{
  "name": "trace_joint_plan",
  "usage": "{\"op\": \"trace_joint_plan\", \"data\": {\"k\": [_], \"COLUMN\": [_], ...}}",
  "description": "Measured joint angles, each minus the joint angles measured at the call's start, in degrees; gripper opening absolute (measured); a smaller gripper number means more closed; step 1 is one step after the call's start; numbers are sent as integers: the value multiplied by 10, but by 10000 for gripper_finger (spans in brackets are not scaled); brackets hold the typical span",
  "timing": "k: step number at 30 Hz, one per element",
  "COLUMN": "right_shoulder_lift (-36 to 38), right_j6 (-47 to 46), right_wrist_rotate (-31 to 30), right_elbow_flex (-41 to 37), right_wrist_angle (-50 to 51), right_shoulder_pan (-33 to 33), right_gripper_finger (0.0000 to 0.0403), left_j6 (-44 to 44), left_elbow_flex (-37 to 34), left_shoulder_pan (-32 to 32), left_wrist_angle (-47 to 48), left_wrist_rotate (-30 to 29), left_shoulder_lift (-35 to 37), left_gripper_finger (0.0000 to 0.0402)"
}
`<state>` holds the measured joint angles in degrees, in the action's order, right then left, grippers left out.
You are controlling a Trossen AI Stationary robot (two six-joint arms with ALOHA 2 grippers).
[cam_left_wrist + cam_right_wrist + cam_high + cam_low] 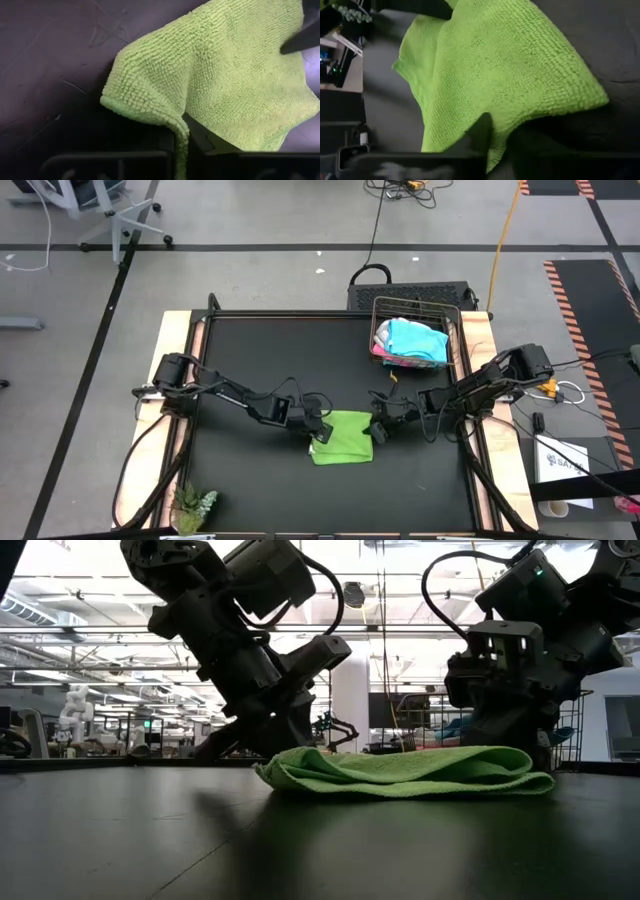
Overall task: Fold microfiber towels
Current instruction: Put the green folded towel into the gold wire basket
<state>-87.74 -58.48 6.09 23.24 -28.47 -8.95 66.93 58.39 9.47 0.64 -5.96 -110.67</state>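
Black table (250,350), lime towel (342,439) lying between both claws. Left claw (318,434) is clenched on its corner, right claw (377,431) grasping the opposite edge, probably to fold it over.

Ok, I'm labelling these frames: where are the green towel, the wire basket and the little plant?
green towel (343,439), high view, middle of the cloth.
wire basket (416,304), high view, its far rim.
little plant (194,505), high view, its leaves at the table's near-left corner.

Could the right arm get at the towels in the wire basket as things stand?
Probably not right away: the right gripper is down at the green towel, seemingly gripping its edge. The basket sits on its side of the table, open-topped, nothing between.
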Motion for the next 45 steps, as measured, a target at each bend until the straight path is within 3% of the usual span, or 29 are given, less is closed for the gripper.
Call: {"op": "trace_joint_plan", "data": {"k": [3, 12, 17, 22, 28, 36, 41, 45], "right_shoulder_lift": [0, 1, 25, 86, 188, 289, 328, 349], "right_j6": [20, 28, 46, 83, 160, 237, 259, 281], "right_wrist_rotate": [0, -1, -1, -1, -20, -35, -40, -43], "right_elbow_flex": [0, 16, 48, 85, 143, 188, 191, 195], "right_wrist_angle": [0, 5, 9, 83, 251, 387, 422, 446], "right_shoulder_pan": [-1, 0, 0, 4, 41, 135, 188, 222], "right_gripper_finger": [13, 2, 1, 1, 1, 0, 0, 0], "left_j6": [-5, -7, -33, -80, -160, -306, -351, -369], "left_elbow_flex": [0, -1, -2, -1, 16, 157, 263, 321], "left_shoulder_pan": [0, -1, -10, -33, -78, -151, -198, -226], "left_wrist_angle": [-7, -35, -67, -65, -40, -5, 73, 77], "left_wrist_rotate": [-2, -3, -4, -28, -42, -25, 22, 74], "left_shoulder_lift": [-1, -1, 34, 88, 153, 140, 112, 64], "left_gripper_finger": [7, 5, 4, 4, 5, 3, 8, 4]}}
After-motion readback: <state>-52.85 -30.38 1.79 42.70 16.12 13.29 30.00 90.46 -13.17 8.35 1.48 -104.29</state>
